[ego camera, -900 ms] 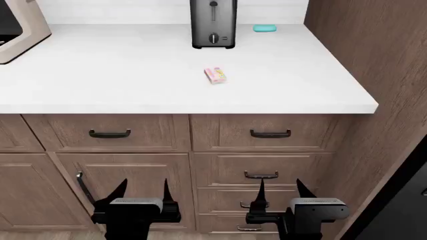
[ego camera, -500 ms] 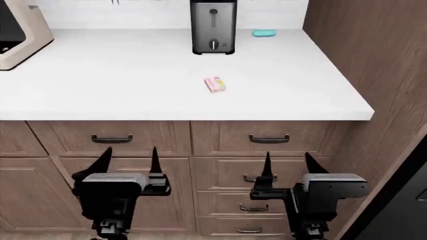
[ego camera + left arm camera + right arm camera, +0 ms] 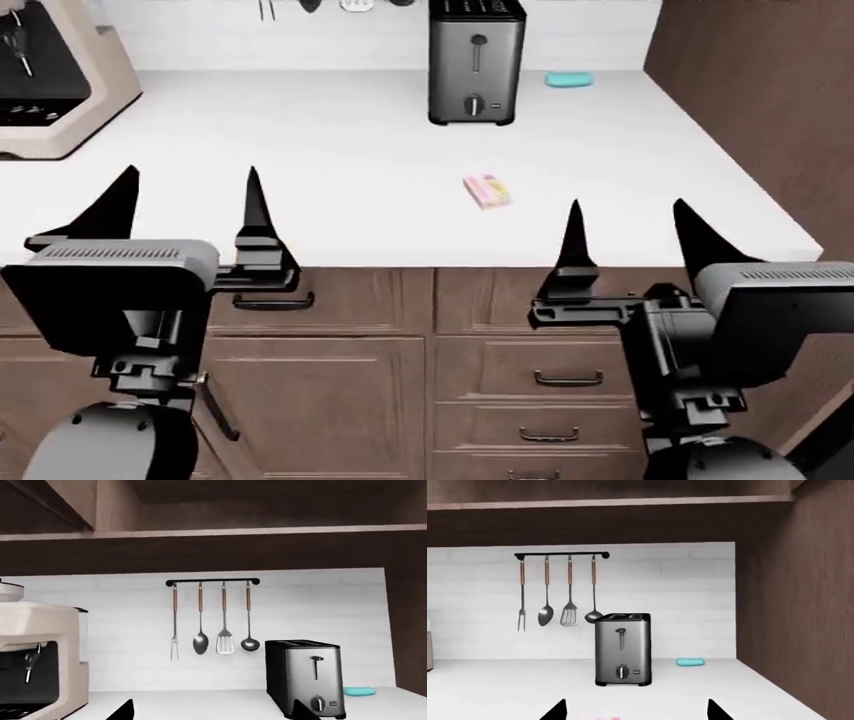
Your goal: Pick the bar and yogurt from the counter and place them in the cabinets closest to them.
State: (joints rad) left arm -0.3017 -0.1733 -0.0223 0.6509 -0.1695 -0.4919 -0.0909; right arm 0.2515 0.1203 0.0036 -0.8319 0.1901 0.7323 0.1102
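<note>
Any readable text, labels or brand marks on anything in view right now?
None can be read.
Bar: yellow marks on the pink wrapper, too small to read.
Toaster: a small white mark beside its lower knob, too blurred to read.
Coffee machine: no lettering visible.

Wide bare counter [image 3: 334, 150] lies open all around the bar [image 3: 486, 190]; the toaster [image 3: 475, 60] blocks the back, the coffee machine [image 3: 54, 80] the far left, the tall wood panel [image 3: 761, 90] walls off the right.
</note>
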